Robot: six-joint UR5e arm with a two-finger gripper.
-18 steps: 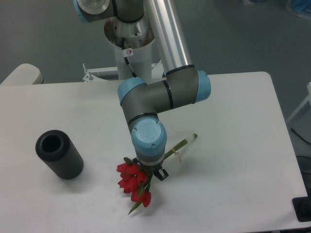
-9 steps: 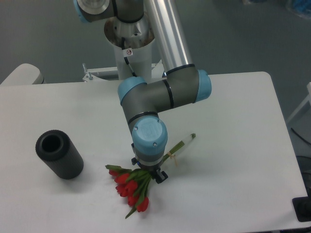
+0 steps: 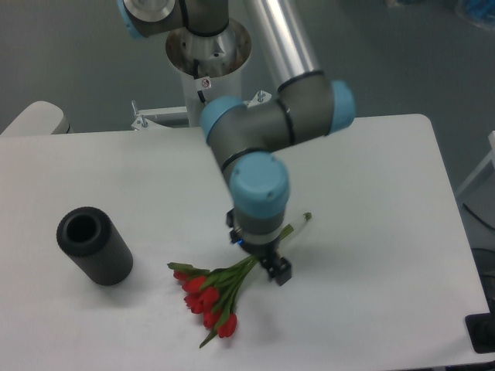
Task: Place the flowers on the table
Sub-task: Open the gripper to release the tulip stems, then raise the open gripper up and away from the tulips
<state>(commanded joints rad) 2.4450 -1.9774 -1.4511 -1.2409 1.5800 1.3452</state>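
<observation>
Gripper (image 3: 267, 259) lifted — soft red flowers (image 3: 207, 297) lie flat.

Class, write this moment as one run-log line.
flowers: lying on table | gripper: over stems, grip unclear | dark cylinder: upright, left, apart

Red blooms on green stems are seen on the flowers (image 3: 207, 297); the tabletop (image 3: 371, 216) is white, the cylinder (image 3: 94, 245) dark grey.
</observation>
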